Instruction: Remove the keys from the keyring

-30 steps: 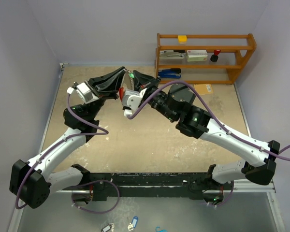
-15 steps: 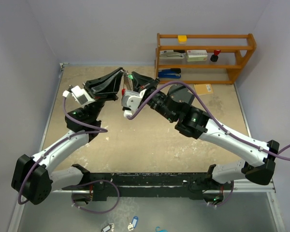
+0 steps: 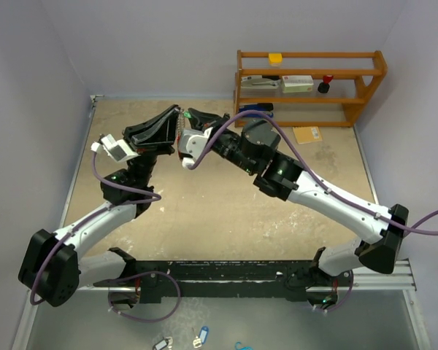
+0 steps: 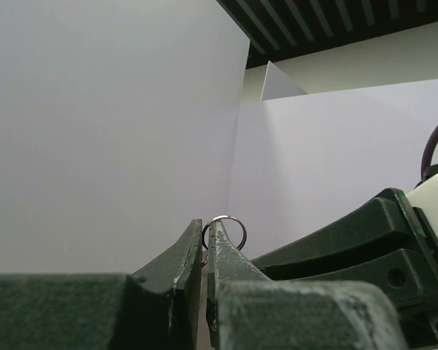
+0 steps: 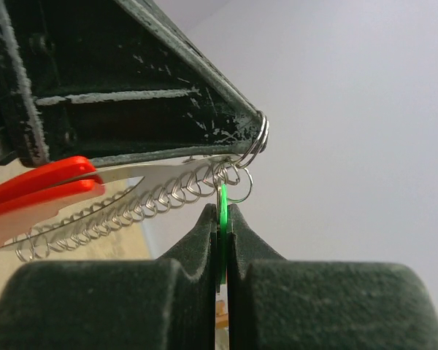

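Observation:
Both grippers meet tip to tip in the air above the table's far left part. My left gripper (image 3: 177,114) (image 4: 206,227) is shut on a silver split ring (image 4: 226,221) (image 5: 260,141) of the keyring. From that ring the keyring's silver chain (image 5: 124,214) and red curved piece (image 5: 36,191) hang back under the left fingers (image 5: 168,109). My right gripper (image 3: 190,114) (image 5: 223,210) is shut on the green tag of the keys (image 5: 223,200) (image 3: 185,113), just below the ring. A small wire loop joins the tag to the chain's end.
A wooden shelf (image 3: 310,84) stands at the back right with a blue stapler (image 3: 257,110), a box and small items. An orange envelope (image 3: 306,134) lies in front of it. Blue-tagged keys (image 3: 201,337) lie below the table's near edge. Walls close in on the left and back.
Both grippers, still joined at the ring and tag, have shifted left. The right arm has stretched further across. Both grips are unchanged.

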Controlling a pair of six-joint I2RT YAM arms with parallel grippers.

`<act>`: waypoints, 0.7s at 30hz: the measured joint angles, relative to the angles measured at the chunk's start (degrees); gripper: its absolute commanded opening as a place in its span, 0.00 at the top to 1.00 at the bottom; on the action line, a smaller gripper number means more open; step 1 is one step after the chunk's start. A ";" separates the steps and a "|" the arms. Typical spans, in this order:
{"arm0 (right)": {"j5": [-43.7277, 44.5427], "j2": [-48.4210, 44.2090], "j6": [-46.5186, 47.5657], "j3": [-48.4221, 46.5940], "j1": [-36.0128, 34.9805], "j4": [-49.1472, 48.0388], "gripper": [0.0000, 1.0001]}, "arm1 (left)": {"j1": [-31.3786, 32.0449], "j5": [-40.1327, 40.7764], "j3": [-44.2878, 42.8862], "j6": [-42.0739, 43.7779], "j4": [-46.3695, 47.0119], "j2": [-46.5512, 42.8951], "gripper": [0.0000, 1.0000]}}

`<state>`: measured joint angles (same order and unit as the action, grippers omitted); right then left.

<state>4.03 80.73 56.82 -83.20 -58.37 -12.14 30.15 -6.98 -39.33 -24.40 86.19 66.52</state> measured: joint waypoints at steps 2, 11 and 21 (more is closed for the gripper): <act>-2.29 0.79 -1.70 -0.50 1.55 0.09 1.00 | 0.00 0.87 0.52 -0.39 -0.02 0.00 1.00; -8.48 5.68 -7.45 -2.34 6.78 3.28 1.00 | 0.00 3.23 0.79 -0.55 0.94 -0.50 1.00; -9.44 6.93 -9.55 -0.83 8.81 3.13 1.00 | 0.00 6.54 1.90 5.51 -1.29 -2.51 1.00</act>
<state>-5.41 87.66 47.27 -84.03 -49.56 -9.02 30.15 -0.45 -37.43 -18.90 84.90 64.01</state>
